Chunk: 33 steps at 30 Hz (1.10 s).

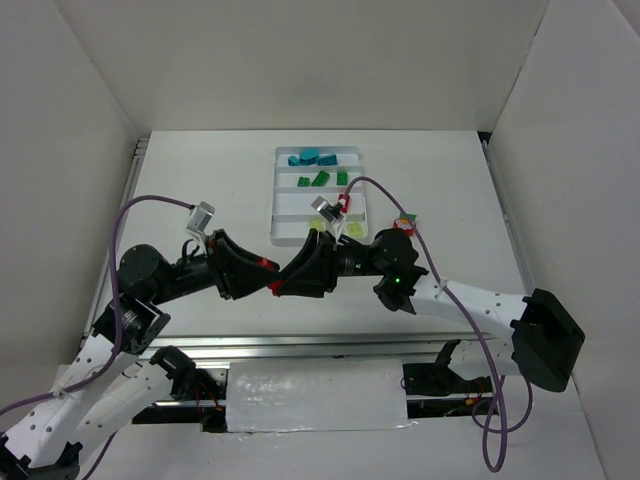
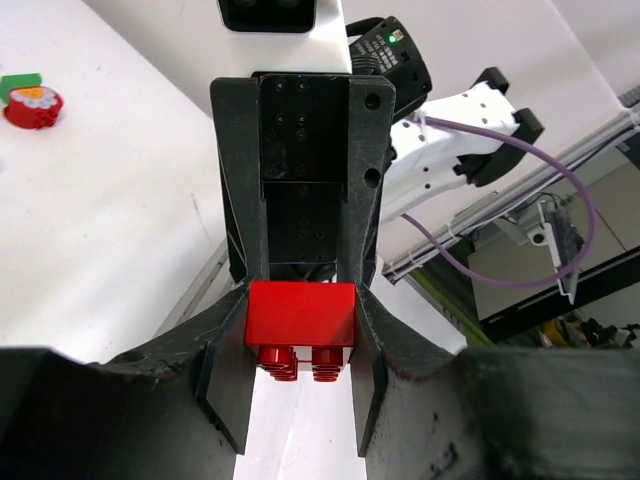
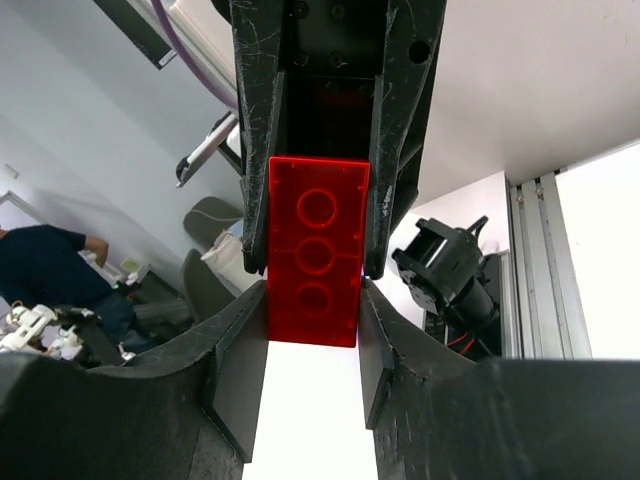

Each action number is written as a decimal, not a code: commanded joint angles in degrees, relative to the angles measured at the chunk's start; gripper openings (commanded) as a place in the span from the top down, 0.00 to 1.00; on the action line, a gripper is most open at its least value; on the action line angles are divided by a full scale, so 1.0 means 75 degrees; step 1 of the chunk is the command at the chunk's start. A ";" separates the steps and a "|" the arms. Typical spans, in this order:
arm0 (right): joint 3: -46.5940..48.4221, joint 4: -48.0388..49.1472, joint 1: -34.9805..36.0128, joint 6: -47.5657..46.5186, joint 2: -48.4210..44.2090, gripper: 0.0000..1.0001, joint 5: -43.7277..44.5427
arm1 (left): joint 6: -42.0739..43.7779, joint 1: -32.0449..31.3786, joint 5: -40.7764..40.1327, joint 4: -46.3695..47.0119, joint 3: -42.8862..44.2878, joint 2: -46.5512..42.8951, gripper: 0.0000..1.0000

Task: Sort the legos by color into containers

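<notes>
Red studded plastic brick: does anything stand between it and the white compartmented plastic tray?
Nothing visible lies between the brick and the tray; however, the left gripper and the right gripper both clamp it.

Bright, even light; soft shadows; nearest wrist-view edges seemingly blurred.

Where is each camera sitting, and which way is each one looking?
Top external: above and behind the arm bases, looking down at the table and white tray; both arms show.
Left wrist: on the left wrist, looking along the left gripper at the red brick it pinches; its own fingers show.
Right wrist: on the right wrist, facing the opposite way along the right gripper; its own fingers show.
Shared: both wrist views show the same red brick, with the other gripper beyond it.
</notes>
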 commanded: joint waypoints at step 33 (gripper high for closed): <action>0.7994 -1.0966 -0.2572 -0.1595 0.6799 1.00 0.7768 | 0.1539 -0.0121 -0.7881 -0.5944 0.1362 0.0430 0.01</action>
